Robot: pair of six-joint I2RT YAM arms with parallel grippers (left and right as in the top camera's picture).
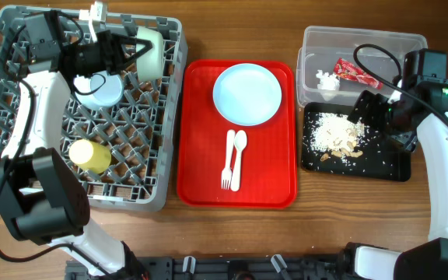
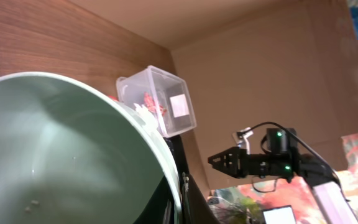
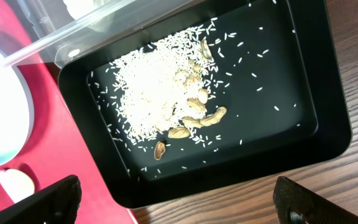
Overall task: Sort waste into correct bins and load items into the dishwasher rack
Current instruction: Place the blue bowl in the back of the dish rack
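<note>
My left gripper point(image 1: 127, 48) is shut on the rim of the pale green bowl point(image 1: 149, 51), holding it on its side over the far part of the grey dishwasher rack point(image 1: 169, 124). The bowl fills about the left half of the left wrist view point(image 2: 55, 149). A pale blue bowl point(image 1: 99, 90) and a yellow cup point(image 1: 89, 155) sit in the rack. My right gripper point(image 1: 368, 109) is open and empty above the black tray point(image 1: 387, 163), which holds rice crumbs point(image 3: 154, 93). The clear tub point(image 1: 364, 43) holds the red wrapper point(image 1: 356, 71) and the tissue point(image 1: 325, 79).
The red serving tray point(image 1: 201, 155) in the middle carries the pale blue plate point(image 1: 246, 93), the white fork point(image 1: 227, 159) and the spoon point(image 1: 239, 152). Brown peanut pieces point(image 3: 194, 121) lie among the rice. Bare wood table lies right of the black tray.
</note>
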